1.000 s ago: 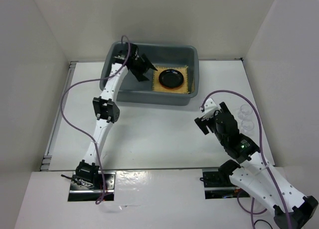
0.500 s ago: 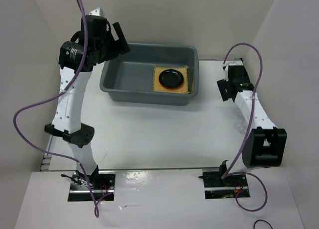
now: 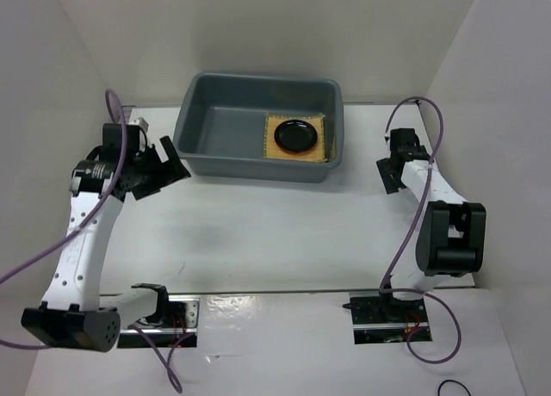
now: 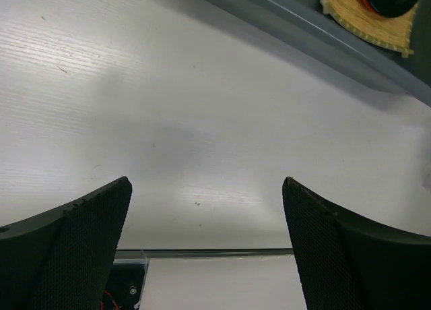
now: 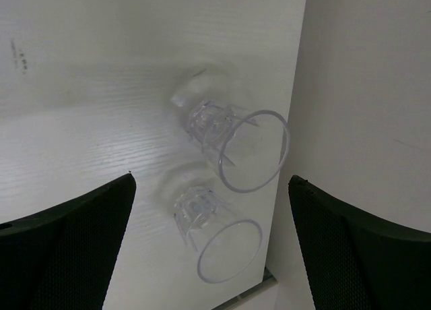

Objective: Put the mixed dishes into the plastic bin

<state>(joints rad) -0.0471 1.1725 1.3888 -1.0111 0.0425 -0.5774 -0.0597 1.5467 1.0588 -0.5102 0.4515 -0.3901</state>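
Though hidden from overhead, two glass cups (image 5: 236, 148) beneath wide-apart right end effector (image 5: 212, 249), left end effector (image 4: 205, 249) also apart.

We're looking down on a white table (image 3: 275, 232) with a faint wood grain, boxed in by plain white panels: back wall (image 3: 284, 26), left wall (image 3: 43, 112), right wall (image 3: 499, 95). The light is soft and even. A metal rail (image 3: 84, 250) runs along the table's left edge.
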